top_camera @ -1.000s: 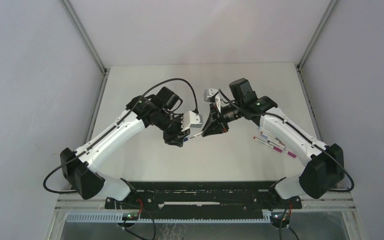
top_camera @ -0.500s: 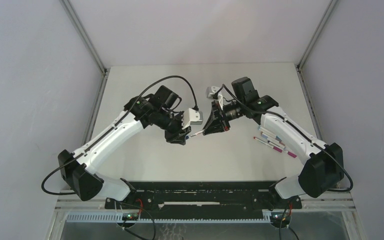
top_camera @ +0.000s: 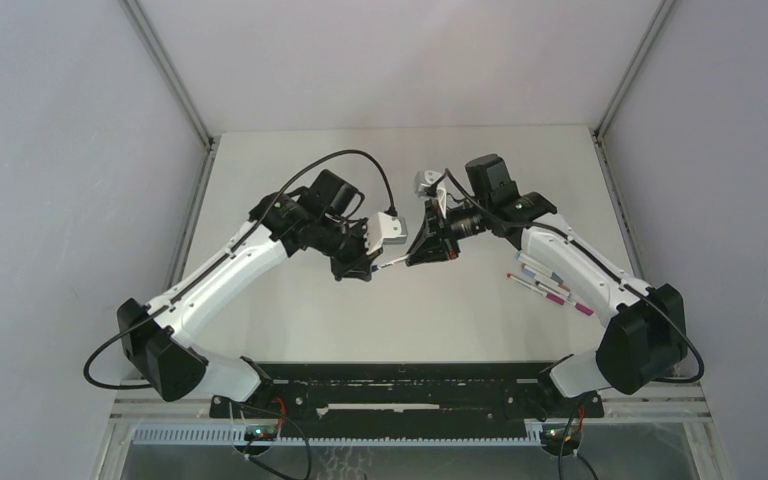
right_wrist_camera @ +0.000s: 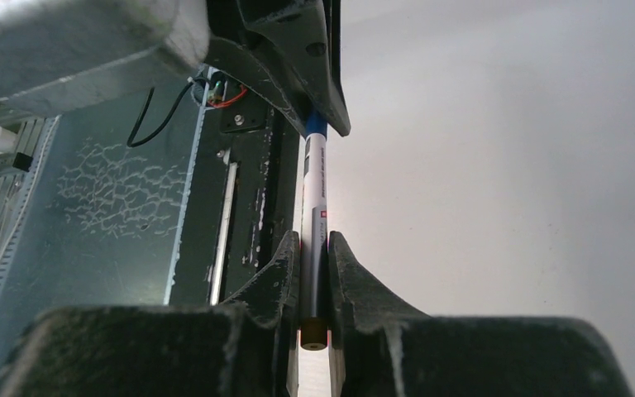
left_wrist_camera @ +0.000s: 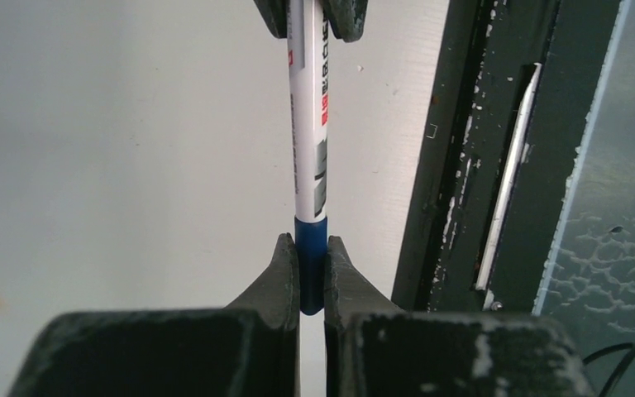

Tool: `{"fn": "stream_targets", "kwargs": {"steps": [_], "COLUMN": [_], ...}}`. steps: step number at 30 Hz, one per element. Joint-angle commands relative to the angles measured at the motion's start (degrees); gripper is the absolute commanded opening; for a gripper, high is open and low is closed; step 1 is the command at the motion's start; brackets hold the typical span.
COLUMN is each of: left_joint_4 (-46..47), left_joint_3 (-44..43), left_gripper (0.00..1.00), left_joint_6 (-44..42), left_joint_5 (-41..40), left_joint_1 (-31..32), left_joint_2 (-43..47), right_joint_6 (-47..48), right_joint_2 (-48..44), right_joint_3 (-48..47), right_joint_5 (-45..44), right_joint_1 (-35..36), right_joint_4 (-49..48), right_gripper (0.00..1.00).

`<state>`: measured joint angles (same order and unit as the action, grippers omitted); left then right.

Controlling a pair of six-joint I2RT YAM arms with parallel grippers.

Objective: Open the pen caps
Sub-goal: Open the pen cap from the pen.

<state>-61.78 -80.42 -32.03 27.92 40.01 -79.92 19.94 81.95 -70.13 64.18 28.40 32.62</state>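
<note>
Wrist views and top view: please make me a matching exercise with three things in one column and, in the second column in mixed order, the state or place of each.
Things
1. left gripper
2. right gripper
3. spare pens

States or places
A. lying on the table
B. shut on the white barrel
C. shut on the blue cap

Pairs: 1-C, 2-B, 3-A
</note>
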Motion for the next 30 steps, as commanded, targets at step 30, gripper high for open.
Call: {"fn": "stream_targets", "kwargs": {"steps": [30], "left_joint_4": [2.9], "left_joint_3": [7.3], "left_gripper": [0.00], "left_joint_6": [-4.4], "left_joint_5": [-2.2], "left_joint_1": [-5.6], "left_joint_2": [4.6], "right_joint_6": [-1.5], "right_joint_2": [2.0], "right_joint_3": [0.8], "right_joint_5": [-6.7], "right_joint_1": [0.0], "right_joint_4": [-2.9], "right_gripper": [0.00]}}
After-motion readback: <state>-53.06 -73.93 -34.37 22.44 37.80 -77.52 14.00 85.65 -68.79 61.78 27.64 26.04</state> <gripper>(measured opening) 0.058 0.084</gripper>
